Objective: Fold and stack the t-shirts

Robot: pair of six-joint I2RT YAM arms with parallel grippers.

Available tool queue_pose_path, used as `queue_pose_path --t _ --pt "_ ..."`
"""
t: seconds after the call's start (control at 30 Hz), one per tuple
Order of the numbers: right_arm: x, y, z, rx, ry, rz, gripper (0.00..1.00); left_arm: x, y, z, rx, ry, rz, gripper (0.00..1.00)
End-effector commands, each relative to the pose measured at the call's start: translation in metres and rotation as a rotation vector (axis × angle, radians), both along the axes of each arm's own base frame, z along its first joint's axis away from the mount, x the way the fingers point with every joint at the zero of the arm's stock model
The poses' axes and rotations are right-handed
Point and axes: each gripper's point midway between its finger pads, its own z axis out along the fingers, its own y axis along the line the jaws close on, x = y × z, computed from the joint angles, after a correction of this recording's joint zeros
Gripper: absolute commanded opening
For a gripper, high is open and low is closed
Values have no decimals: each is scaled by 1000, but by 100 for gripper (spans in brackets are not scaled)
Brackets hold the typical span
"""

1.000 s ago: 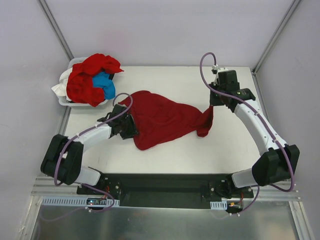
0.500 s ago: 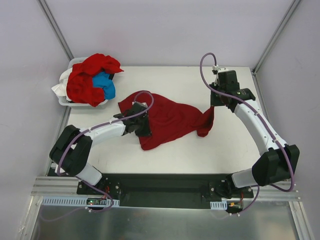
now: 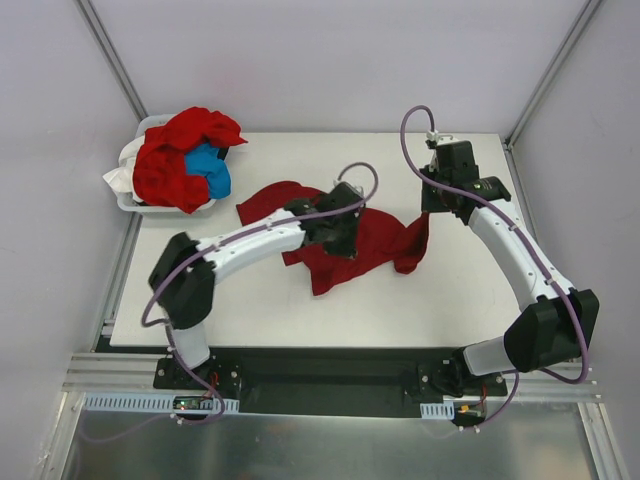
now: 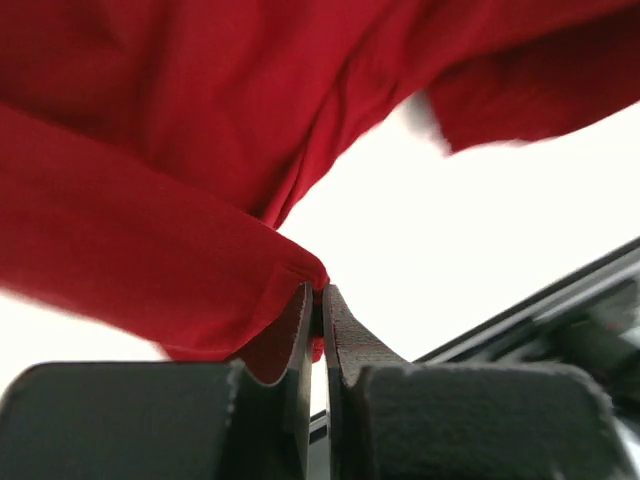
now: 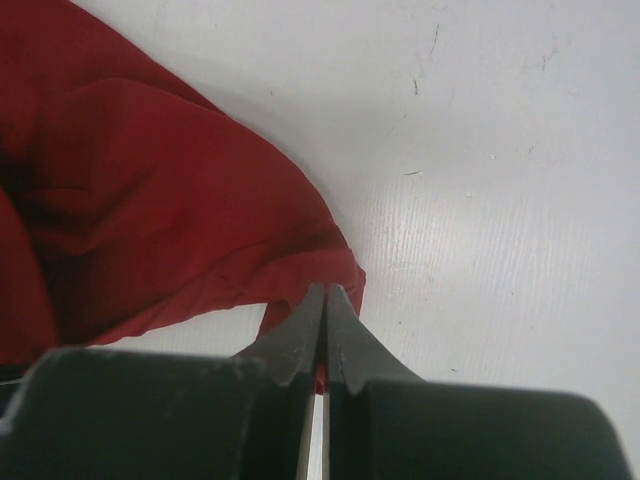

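- Top external: we look steeply down from high above the near edge, far enough back to frame the whole table (image 3: 250,320).
- Left wrist: we sit just behind the left gripper (image 4: 318,292), very close, looking along its fingers across the dark red t-shirt (image 4: 150,250).
- Right wrist: we sit equally close behind the right gripper (image 5: 324,292), tilted down at the tabletop.
- All three views share that t-shirt and the white tabletop.
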Motion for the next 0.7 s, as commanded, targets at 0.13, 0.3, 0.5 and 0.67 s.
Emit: queue_pose_path --t 0.13,0.3,0.5,0.67 --pt "-5 -4 -7 -13 23 -30 1 -1 4 -68 152 164 -101 28" --pt "-6 -4 -6 -18 24 -29 1 6 30 -40 77 170 -6 61" --pt "-5 -4 -5 -12 23 -33 1 -29 58 -16 -60 215 18 68" --pt "-5 -2 -8 -6 33 -36 1 -52 51 -34 -146 326 -21 52"
